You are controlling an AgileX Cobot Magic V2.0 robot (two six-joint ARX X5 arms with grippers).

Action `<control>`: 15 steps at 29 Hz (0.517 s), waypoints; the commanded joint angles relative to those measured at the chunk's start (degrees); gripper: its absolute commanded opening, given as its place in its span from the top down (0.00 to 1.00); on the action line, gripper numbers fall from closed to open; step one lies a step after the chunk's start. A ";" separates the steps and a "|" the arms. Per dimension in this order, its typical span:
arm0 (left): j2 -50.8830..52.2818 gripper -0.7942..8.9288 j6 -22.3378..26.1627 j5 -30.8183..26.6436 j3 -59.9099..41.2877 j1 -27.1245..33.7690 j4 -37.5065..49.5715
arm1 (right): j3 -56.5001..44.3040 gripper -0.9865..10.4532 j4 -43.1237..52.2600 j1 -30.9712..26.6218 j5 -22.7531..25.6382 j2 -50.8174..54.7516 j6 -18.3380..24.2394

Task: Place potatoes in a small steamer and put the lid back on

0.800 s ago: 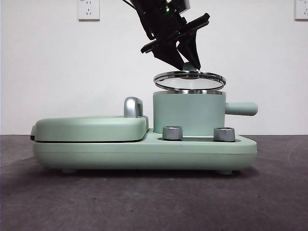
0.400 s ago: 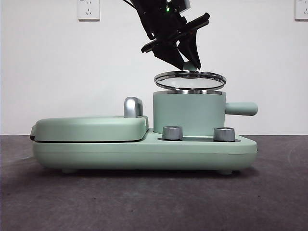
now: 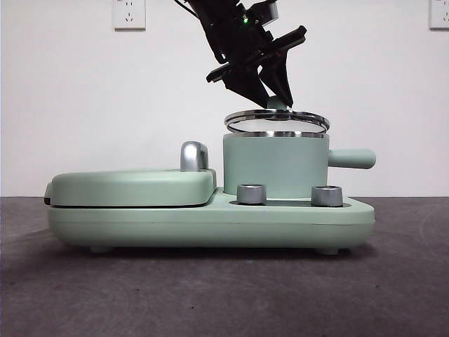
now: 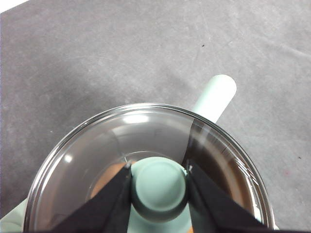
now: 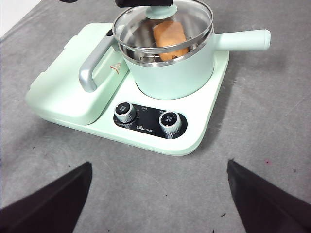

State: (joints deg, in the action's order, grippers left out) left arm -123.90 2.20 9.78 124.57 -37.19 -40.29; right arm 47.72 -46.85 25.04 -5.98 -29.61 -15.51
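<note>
The mint-green small steamer (image 3: 275,165) stands on the right half of the cooker base (image 3: 210,221), its stubby handle (image 3: 353,158) pointing right. The orange-brown potato (image 5: 170,33) lies inside it, seen through the glass. Just above the steamer's steel rim hangs the glass lid (image 3: 277,119), tilted, its far edge down at the rim and its near edge raised. My left gripper (image 3: 277,98) reaches down from above and is shut on the lid's green knob (image 4: 159,187). My right gripper (image 5: 159,164) hangs open over the grey table in front of the cooker, holding nothing.
A flat mint-green griddle cover (image 3: 133,186) with a chrome handle (image 3: 193,156) fills the cooker's left half. Two steel dials (image 3: 252,194) (image 3: 327,195) sit on the front of the base. Grey table (image 3: 210,295) lies all around, with a white wall behind.
The lid has sunk a little toward the steamer rim and levelled out slightly, still held by the left gripper. Nothing else has moved.
</note>
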 commanded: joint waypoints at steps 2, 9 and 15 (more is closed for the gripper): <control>-1.11 0.91 0.83 0.07 2.23 -0.33 1.57 | 0.35 0.53 0.81 0.33 0.11 -0.15 -0.81; -2.49 0.91 1.18 0.07 2.23 -0.33 1.90 | 0.35 0.53 0.79 0.33 0.11 -0.15 -0.79; -2.58 0.91 1.49 0.07 2.23 -0.33 -0.83 | 0.35 0.53 0.92 0.33 0.13 -0.15 -0.81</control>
State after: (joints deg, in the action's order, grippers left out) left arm -124.97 3.44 9.78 124.77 -37.15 -41.54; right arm 47.72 -46.81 25.04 -5.98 -29.61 -15.51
